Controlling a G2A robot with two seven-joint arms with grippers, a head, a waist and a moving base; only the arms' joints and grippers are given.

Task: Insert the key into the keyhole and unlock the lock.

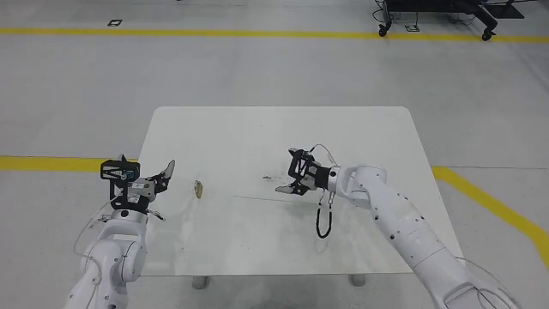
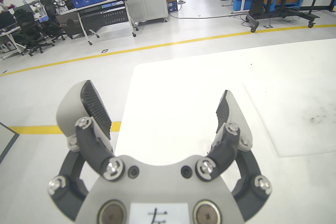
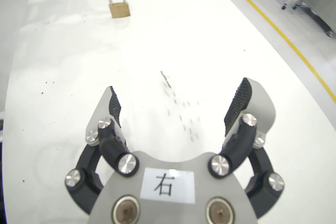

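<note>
A brass padlock (image 1: 198, 189) with a silver shackle stands upright on the white table (image 1: 257, 249), near its left side. In the right wrist view the padlock (image 3: 119, 8) stands well ahead of my right gripper (image 3: 178, 84), which is open and holds nothing. A thin dark sliver (image 3: 164, 77), possibly the key, lies on the table just ahead of those fingers among scuff marks. In the top view my right gripper (image 1: 290, 172) hangs over the table's middle. My left gripper (image 1: 161, 184) stands open at the table's left edge, left of the padlock, and is likewise open (image 2: 157, 88) in its wrist view.
A black cable loop (image 1: 323, 219) hangs from the right arm over the table. A thin pale sheet (image 2: 288, 117) lies flat on the tabletop. Around the table is open floor with yellow lines (image 1: 257, 32); racks and desks stand far behind.
</note>
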